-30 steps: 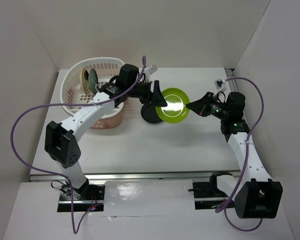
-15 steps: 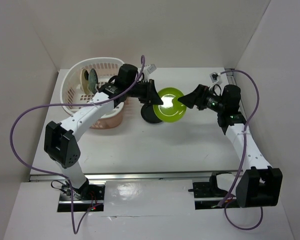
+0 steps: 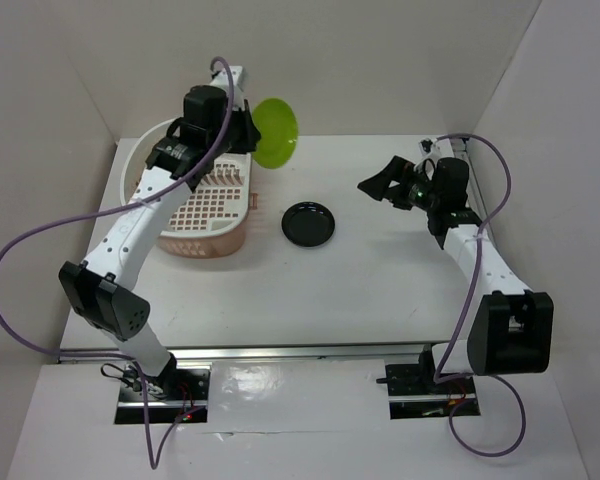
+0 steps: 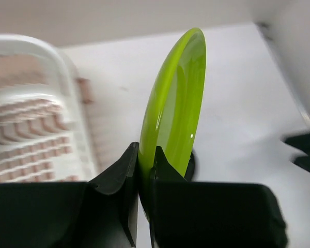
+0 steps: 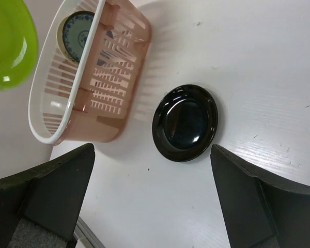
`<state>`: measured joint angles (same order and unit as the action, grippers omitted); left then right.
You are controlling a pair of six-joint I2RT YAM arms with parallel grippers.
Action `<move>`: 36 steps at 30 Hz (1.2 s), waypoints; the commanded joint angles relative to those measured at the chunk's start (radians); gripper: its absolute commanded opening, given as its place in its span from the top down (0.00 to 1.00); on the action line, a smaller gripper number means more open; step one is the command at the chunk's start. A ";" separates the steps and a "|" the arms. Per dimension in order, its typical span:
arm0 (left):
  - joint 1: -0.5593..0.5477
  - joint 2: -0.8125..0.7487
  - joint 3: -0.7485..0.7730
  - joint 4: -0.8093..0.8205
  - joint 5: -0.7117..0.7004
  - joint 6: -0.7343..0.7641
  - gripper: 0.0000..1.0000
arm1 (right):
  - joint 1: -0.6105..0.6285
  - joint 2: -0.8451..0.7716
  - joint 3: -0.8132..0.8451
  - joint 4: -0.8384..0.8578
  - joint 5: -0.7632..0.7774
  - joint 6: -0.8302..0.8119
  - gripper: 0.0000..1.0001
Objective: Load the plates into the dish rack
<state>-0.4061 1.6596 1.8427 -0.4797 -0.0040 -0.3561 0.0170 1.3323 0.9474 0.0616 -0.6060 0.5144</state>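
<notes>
Spreading across the top view, the white tabletop [image 3: 380, 290] is carrying the dish rack [image 3: 208, 210] at about ten o'clock from its centre, and a patterned teal plate [image 5: 78, 35] is already standing on edge inside it. The black plate [image 3: 309, 223] is lying flat near the middle, well apart from both arms. The lime green plate [image 3: 276, 132] is hanging on edge off the tabletop by the rack's two o'clock side, and the left hand [image 4: 146, 165] is pinching its left rim. At three o'clock from the black plate the right hand [image 3: 378, 180] is hovering with fingers spread, holding nothing. The green plate is probably heading for the rack. Doing that well is calling for keeping it upright, lining its edge with a free slot, lowering until the rim is resting on the lattice floor, and only then loosening the pinch
</notes>
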 commanded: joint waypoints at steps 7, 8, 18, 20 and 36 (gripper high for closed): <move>0.070 0.065 0.079 0.111 -0.543 0.287 1.00 | 0.095 0.076 0.094 0.046 0.025 -0.057 0.00; 0.070 0.081 0.079 0.121 -0.560 0.301 1.00 | 0.106 0.087 0.103 0.046 0.025 -0.057 0.00; 0.079 0.215 0.056 0.230 -0.728 0.430 1.00 | 0.166 0.137 0.082 0.072 0.005 -0.036 0.00; 0.089 0.230 0.056 0.230 -0.728 0.430 1.00 | 0.166 0.137 0.082 0.081 0.005 -0.036 0.00; 0.170 0.339 0.038 0.242 -0.706 0.347 1.00 | 0.166 0.208 0.123 0.072 -0.024 -0.036 0.00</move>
<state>-0.2314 1.9652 1.8801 -0.2897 -0.6979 0.0242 0.1745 1.5295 1.0180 0.0681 -0.6086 0.4812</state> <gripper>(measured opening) 0.179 0.999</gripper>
